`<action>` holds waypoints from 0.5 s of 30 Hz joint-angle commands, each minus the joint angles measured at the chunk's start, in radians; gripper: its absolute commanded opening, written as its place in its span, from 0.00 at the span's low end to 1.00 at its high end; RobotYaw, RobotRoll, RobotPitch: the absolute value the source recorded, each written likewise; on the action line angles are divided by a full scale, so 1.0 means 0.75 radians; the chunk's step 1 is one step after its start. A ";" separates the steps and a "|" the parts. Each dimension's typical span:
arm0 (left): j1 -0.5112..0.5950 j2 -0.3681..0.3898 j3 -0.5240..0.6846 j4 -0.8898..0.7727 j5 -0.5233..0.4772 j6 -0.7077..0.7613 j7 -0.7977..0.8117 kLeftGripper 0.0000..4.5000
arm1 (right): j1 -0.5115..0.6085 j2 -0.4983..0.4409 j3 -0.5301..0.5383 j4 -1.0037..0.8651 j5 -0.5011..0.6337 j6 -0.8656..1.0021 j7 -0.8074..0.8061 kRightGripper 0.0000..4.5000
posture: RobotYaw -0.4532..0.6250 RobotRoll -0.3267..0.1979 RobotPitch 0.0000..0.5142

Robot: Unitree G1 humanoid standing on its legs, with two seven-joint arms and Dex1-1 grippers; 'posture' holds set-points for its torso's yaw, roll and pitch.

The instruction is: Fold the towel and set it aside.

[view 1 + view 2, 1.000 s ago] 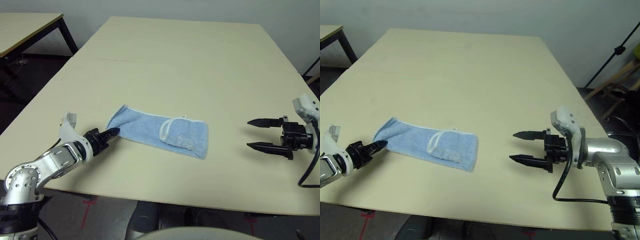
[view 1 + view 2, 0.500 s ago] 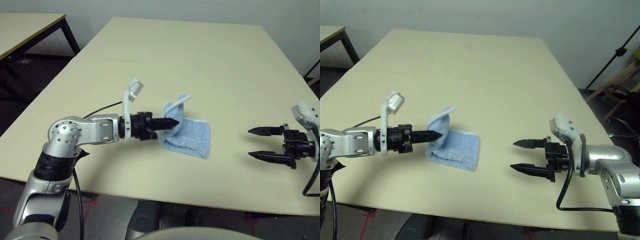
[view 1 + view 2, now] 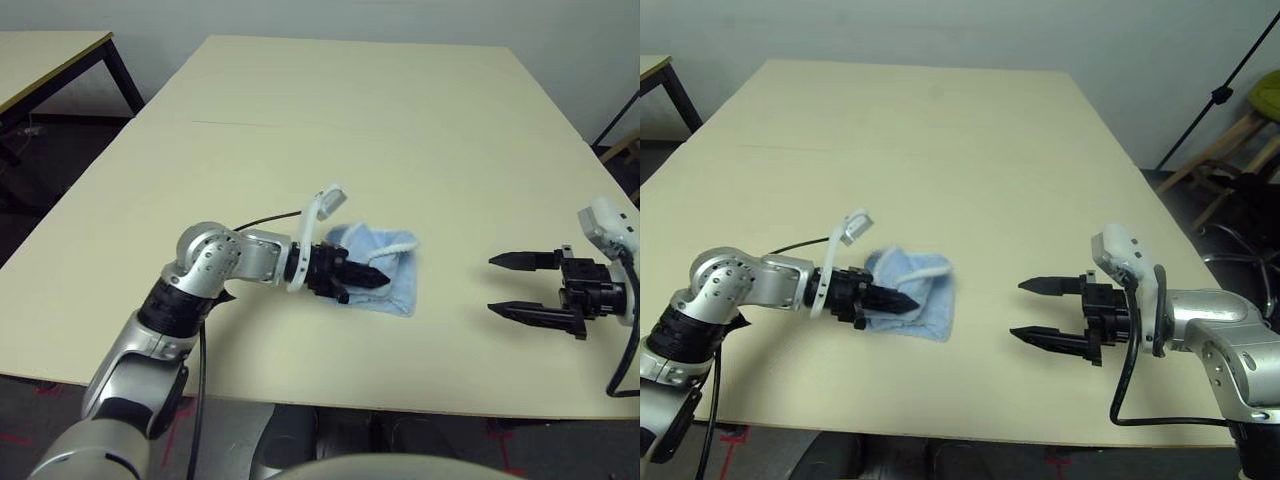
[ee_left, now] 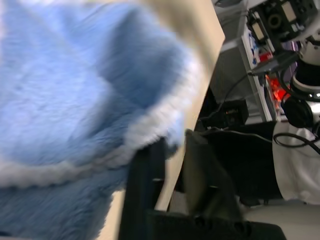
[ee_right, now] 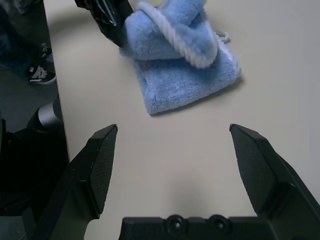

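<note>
Currently the towel (image 3: 385, 268) lies on the table (image 3: 330, 130), near its front edge and about midway across, bunched into a loose fold with one white-edged end thrown over the rest.

The left gripper (image 3: 378, 279) lies low over the towel's near-left part, pointing toward the robot's right. In the head views its two fingers sit close together with only a narrow gap, their tips against the blue cloth. The left wrist view adds what the head views cannot give: the white-stitched edge of the towel runs right at the fingers (image 4: 140, 200), and a slim gap between the two black fingers is visible, with the hem at its mouth. Whether cloth is actually pinched there cannot be told.

The right gripper (image 3: 1035, 310) hovers above bare table well to the right of the towel, pointing toward it, its fingers spread wide with nothing between them. The right wrist view confirms this, with open tabletop between the two fingers (image 5: 100, 165), and it shows the towel from the far side: a thick lower layer lying flat with a rolled flap bearing the white edging on top, and the left gripper's black fingers at the flap's far end.
</note>
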 commanded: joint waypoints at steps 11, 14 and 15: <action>-0.130 0.029 0.216 -0.116 0.038 0.055 -0.149 0.99 | -0.116 0.069 0.101 0.215 -0.060 -0.152 0.063 1.00 | 0.53 0.62 0.08; -0.159 0.033 0.301 -0.119 -0.003 0.096 -0.144 0.99 | -0.152 0.109 0.099 0.221 -0.032 -0.142 0.053 1.00 | 0.54 0.62 0.07; -0.167 0.034 0.332 -0.118 -0.029 0.119 -0.142 0.99 | -0.165 0.124 0.095 0.213 -0.016 -0.130 0.046 1.00 | 0.54 0.62 0.07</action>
